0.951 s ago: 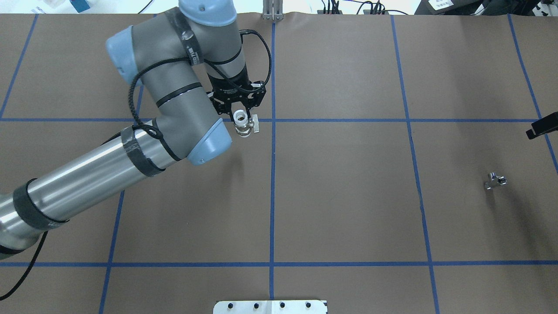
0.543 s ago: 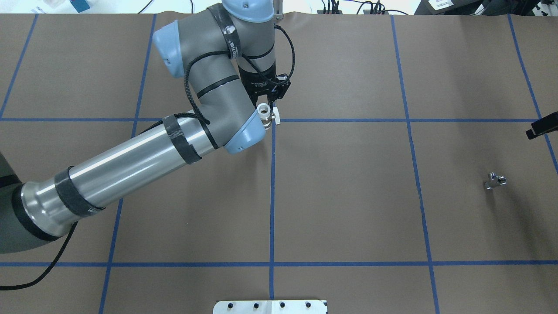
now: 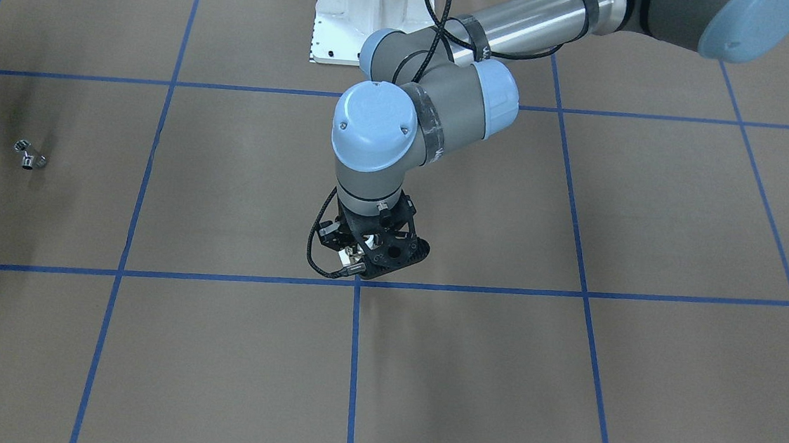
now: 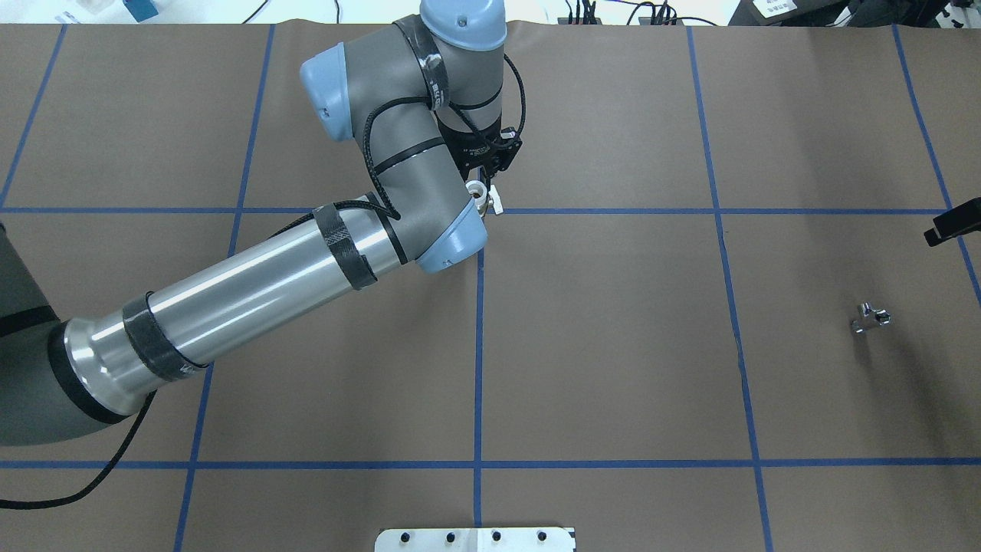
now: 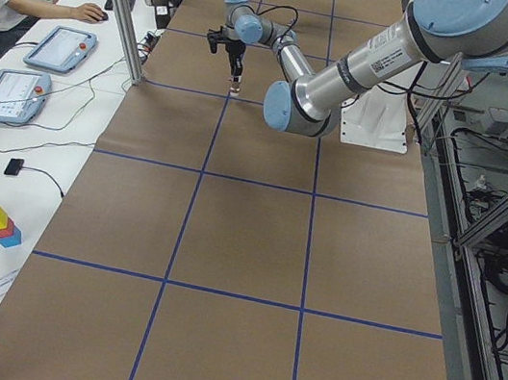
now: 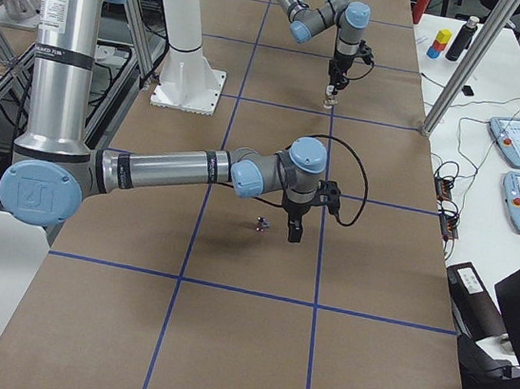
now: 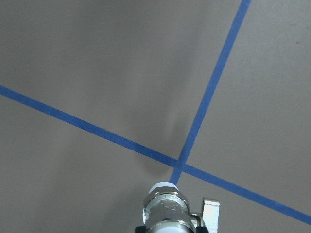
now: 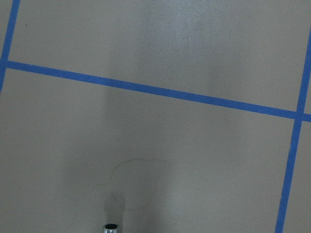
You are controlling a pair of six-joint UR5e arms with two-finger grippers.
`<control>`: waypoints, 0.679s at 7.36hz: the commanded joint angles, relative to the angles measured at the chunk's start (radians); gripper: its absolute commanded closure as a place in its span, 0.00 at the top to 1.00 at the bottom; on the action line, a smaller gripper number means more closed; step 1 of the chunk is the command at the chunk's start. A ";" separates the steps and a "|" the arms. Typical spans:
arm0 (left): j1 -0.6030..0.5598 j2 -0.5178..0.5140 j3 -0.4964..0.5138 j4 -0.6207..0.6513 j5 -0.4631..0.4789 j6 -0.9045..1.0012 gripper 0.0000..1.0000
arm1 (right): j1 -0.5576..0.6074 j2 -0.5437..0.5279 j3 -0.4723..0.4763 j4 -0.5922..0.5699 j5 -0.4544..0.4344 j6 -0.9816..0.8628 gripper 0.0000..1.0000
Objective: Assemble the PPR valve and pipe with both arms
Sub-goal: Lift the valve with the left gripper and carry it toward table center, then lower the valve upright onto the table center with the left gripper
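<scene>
My left gripper [image 4: 481,190] is shut on the white PPR valve [image 4: 480,201] and holds it upright just above the centre blue tape crossing. The valve's white lever [image 4: 497,207] sticks out to the side. In the left wrist view the valve [image 7: 165,208] hangs over the crossing. The chrome pipe [image 4: 870,317] lies on the paper at the far right, and it also shows in the front view [image 3: 28,156]. Only a black edge of my right gripper [image 4: 950,222] shows. In the right side view it hangs beside the pipe [image 6: 262,223]. I cannot tell whether it is open or shut.
Brown paper with a blue tape grid [image 4: 477,345] covers the table. The white pedestal base [image 3: 354,14] stands at the robot's edge. Tablets [image 5: 58,48] and a frame post [image 5: 120,2] stand on the far operators' side, where a person sits.
My left arm has swung to the right with the valve, from left of the centre line to the tape crossing. The pipe and the right gripper have not moved.
</scene>
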 commanded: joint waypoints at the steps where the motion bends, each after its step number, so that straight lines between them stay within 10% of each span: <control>1: 0.009 -0.001 0.036 -0.046 0.007 -0.055 0.00 | -0.002 0.000 -0.001 0.000 0.000 0.002 1.00; 5: 0.009 -0.003 0.050 -0.071 0.006 -0.063 0.00 | -0.002 0.000 -0.001 0.000 0.000 0.002 1.00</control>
